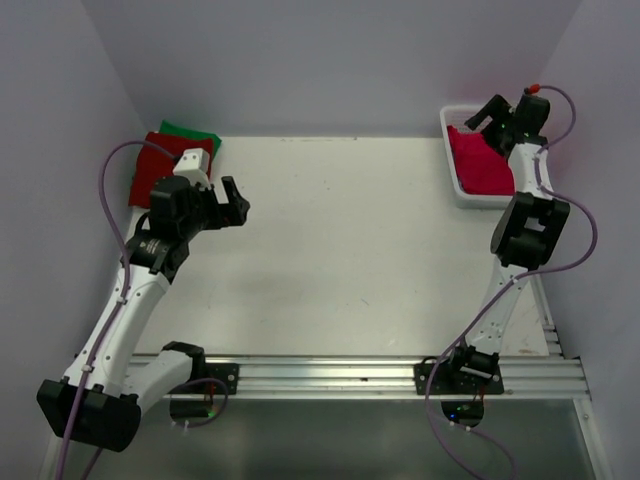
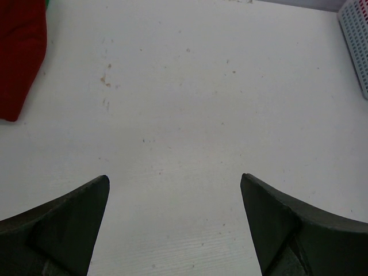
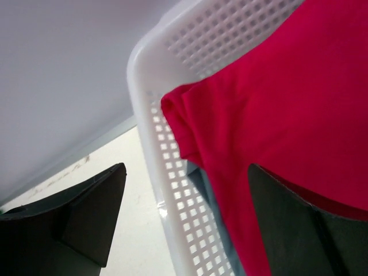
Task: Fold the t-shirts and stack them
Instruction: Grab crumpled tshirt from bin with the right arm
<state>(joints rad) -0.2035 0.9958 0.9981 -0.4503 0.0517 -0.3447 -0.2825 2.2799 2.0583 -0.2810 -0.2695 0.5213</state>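
Note:
A folded darker red t-shirt (image 1: 150, 175) lies at the table's far left, on top of a green t-shirt (image 1: 197, 135) whose edge shows behind it. The red one also shows in the left wrist view (image 2: 20, 52). A crimson-pink t-shirt (image 1: 480, 160) lies crumpled in the white basket (image 1: 462, 197) at the far right. My left gripper (image 1: 235, 205) is open and empty above bare table (image 2: 175, 184), right of the red shirt. My right gripper (image 1: 485, 115) is open (image 3: 185, 167) over the basket's wall (image 3: 172, 172), one finger outside it and one over the pink shirt (image 3: 276, 115).
The white table (image 1: 340, 250) spans between the shirt pile and the basket. The basket's corner shows at the far right of the left wrist view (image 2: 356, 40). Walls close in the back and both sides. An aluminium rail (image 1: 350, 375) runs along the near edge.

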